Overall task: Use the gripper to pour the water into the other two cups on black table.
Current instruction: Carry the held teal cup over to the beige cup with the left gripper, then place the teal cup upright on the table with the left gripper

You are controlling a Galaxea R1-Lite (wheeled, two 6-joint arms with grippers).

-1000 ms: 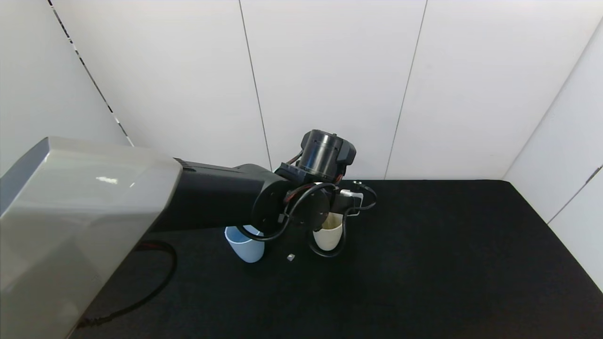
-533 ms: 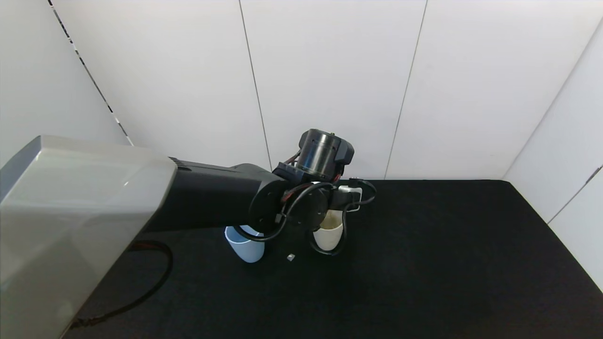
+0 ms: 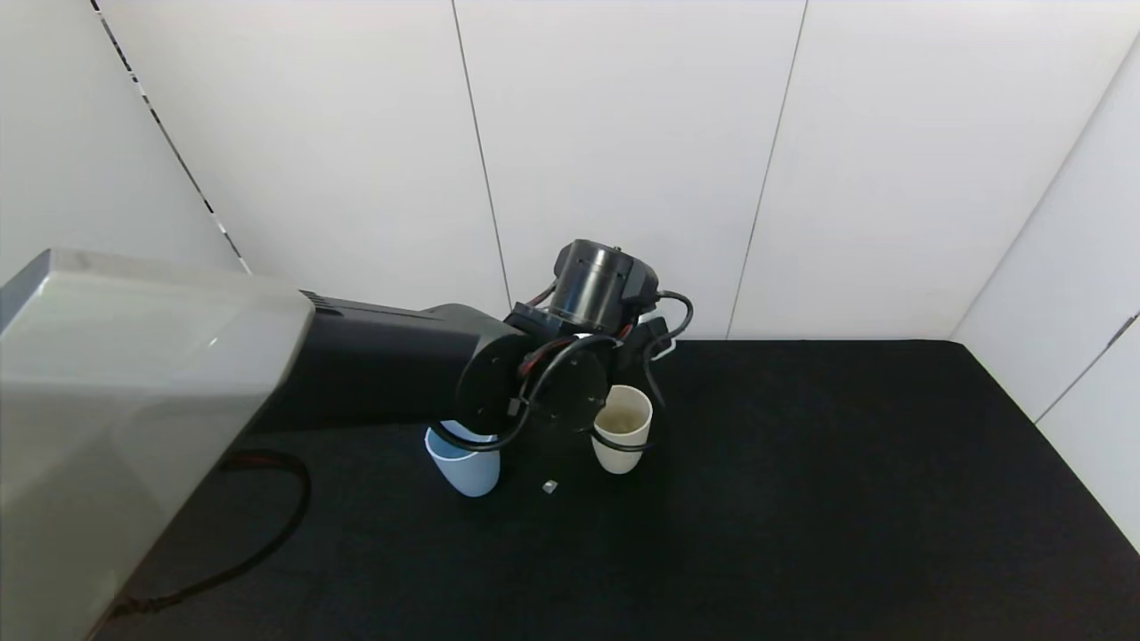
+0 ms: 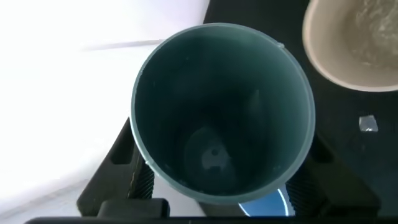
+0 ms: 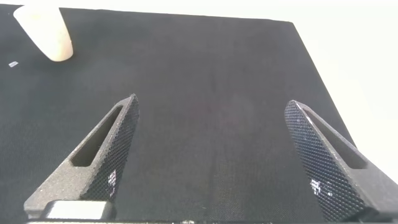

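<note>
While your left gripper [image 4: 214,205] clamps the light, rigid teal cup [image 4: 221,115] by its wall, the right gripper [image 5: 217,168] gapes wide.

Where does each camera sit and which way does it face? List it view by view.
Head: high, looking down on the black table; left arm shows.
Left wrist: looks into the teal cup that the left gripper holds.
Right wrist: low over the table, right gripper open.
Shared: cream cup.
</note>
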